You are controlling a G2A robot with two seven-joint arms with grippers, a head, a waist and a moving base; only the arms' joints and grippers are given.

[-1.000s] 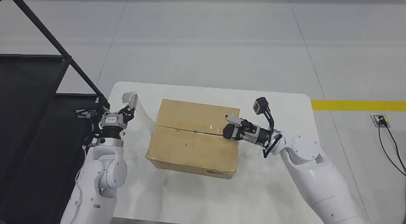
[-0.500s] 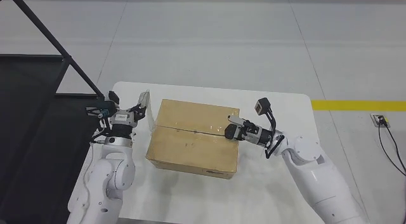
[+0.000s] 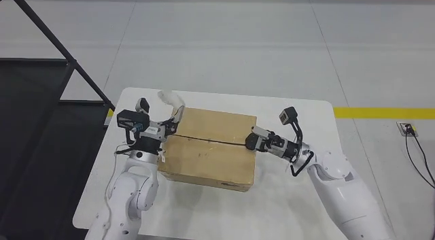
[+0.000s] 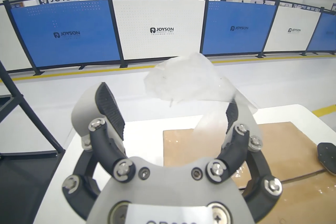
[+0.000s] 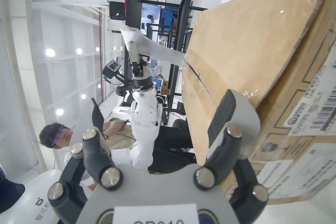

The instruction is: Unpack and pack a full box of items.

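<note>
A closed brown cardboard box (image 3: pixel 207 148) sits mid-table, its two top flaps meeting along a seam. My left gripper (image 3: pixel 173 114) hovers open at the box's left top edge. A crumpled strip of clear tape (image 3: pixel 168 96) clings to one of its fingers. The left wrist view shows the tape (image 4: pixel 183 80) hanging off one pad of the left gripper (image 4: pixel 168 101), above the box (image 4: pixel 275 146). My right gripper (image 3: pixel 250 139) is open at the seam's right end. In the right wrist view, one finger of the right gripper (image 5: pixel 161 101) lies against the box (image 5: pixel 249 38).
The white table (image 3: pixel 292 192) has free room in front of and to the right of the box. A black metal rack (image 3: pixel 41 138) stands just off the table's left edge. Paper labels (image 5: pixel 315 109) cover the box's right side.
My left gripper has moved right from the table's left edge to the box's left top edge, the tape strip rising with it. My right gripper slid slightly right along the seam.
</note>
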